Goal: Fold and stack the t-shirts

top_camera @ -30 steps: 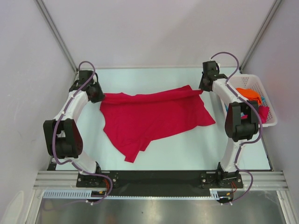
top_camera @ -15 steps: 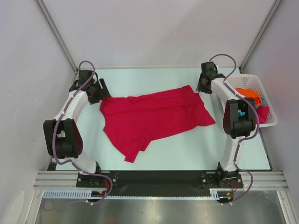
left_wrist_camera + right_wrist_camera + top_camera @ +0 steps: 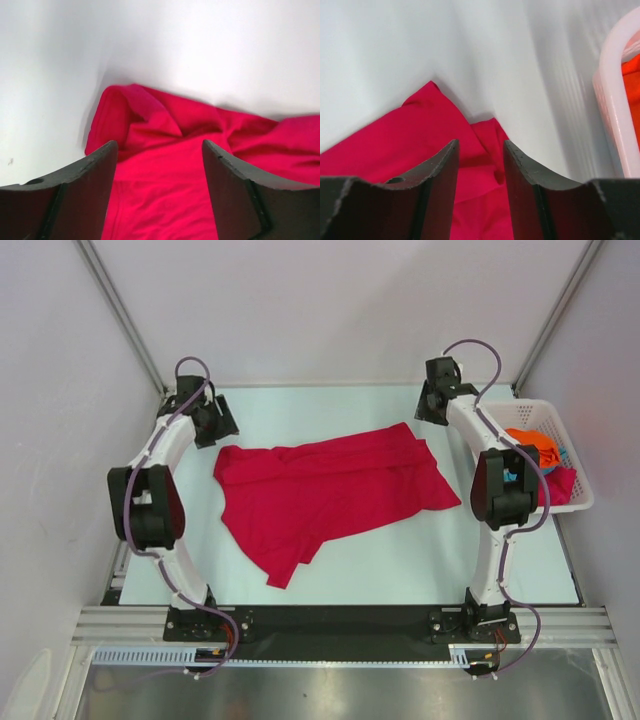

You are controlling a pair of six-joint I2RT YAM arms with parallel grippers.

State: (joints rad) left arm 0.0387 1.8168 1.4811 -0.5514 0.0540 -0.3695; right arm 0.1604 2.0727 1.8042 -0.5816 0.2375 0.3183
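On the table [image 3: 400,560], you have the crimson t-shirt [image 3: 330,495] spread out but not flat. It lies rumpled in the middle of the surface, with creases along its far edge and one corner trailing toward the near side. I judge that no fold has been made in it and nothing is stacked, so you are at the very start.

The white slatted basket [image 3: 537,403] sits at the right edge. It holds the orange t-shirt [image 3: 530,443] and a sliver of teal cloth [image 3: 565,455], both bunched and waiting.

Your left gripper [image 3: 222,418] hovers just beyond the shirt's far left corner. Its wrist view shows the jaws wide apart with nothing between them. Your right gripper [image 3: 430,410] hangs off the far right corner, jaws parted more narrowly and likewise holding nothing.
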